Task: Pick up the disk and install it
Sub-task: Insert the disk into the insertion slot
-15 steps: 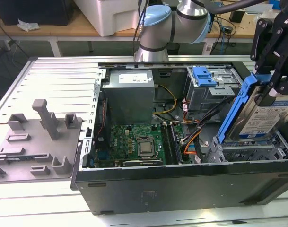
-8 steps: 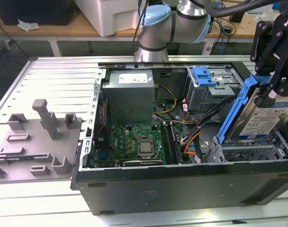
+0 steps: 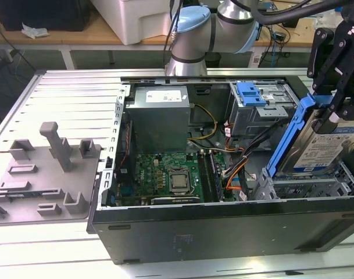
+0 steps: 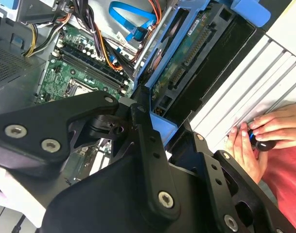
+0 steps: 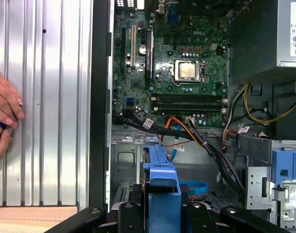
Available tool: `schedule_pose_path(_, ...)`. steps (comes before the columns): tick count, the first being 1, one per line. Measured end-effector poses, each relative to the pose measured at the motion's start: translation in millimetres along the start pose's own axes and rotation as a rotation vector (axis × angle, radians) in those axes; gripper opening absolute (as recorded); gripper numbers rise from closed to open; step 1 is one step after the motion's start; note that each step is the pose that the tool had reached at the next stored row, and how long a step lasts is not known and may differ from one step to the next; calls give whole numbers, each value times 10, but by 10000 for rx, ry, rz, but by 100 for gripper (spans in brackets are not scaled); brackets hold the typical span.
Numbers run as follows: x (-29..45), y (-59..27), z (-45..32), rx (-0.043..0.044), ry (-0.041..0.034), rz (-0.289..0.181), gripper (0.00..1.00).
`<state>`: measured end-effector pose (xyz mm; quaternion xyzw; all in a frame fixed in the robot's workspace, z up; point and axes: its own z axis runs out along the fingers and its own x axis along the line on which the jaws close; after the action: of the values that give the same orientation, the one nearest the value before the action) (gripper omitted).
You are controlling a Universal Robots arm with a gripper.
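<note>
Jaws clamped on the disk (image 3: 331,146), your gripper (image 3: 329,109) holds it tilted over the drive cage (image 3: 304,187), so you have it picked up but not yet seated.

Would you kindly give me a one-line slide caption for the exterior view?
Gripper holds the disk tilted over the drive cage of the open computer case.

Light: bright, even, from above in all three views.
Glare: pale sheen on the ribbed tabletop (image 3: 66,93), near white in the second wrist view; the disk (image 3: 332,148) label shines.
Shadows: soft, pooled inside the computer case (image 3: 223,226) around the motherboard (image 3: 165,174).
Darkest: the case's black outer wall, almost without detail.
</note>
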<state>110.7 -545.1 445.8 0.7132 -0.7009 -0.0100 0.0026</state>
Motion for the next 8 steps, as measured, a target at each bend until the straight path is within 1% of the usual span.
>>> schedule_pose_path(8,1,-1,38,0,-2,0,37)
